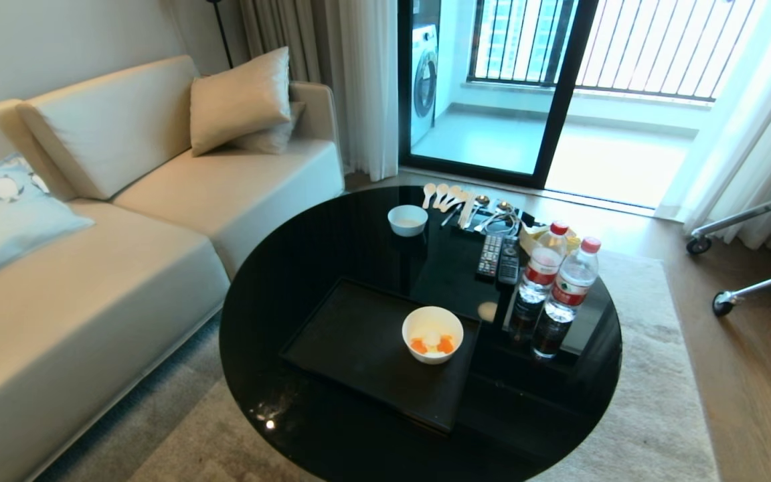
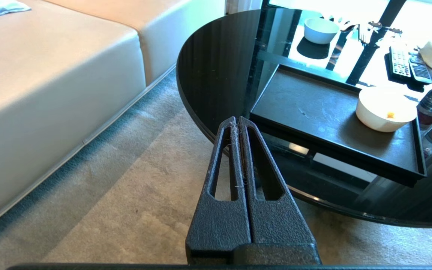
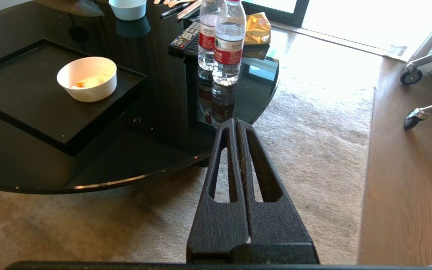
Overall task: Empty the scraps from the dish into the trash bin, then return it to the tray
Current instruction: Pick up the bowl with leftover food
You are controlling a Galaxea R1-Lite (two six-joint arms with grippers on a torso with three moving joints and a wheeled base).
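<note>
The dish sits on the tray, scraps inside. It looks stiff, glossy, breakable; I'd pinch its rim. My left pincer and right pincer are both closed, empty, off the tabletop.

The dish is a plain white, deep-sided round bowl standing upright on the tray, close to the tray's right-hand far corner. Inside it lie the scraps: a couple of small orange chunks at the near side with white and pale yellowish pieces between and behind them, covering only the bottom. The tray is a flat black rectangle with a low raised rim, much wider than the bowl, lying level and skewed on the round black glossy surface, otherwise bare.
</note>
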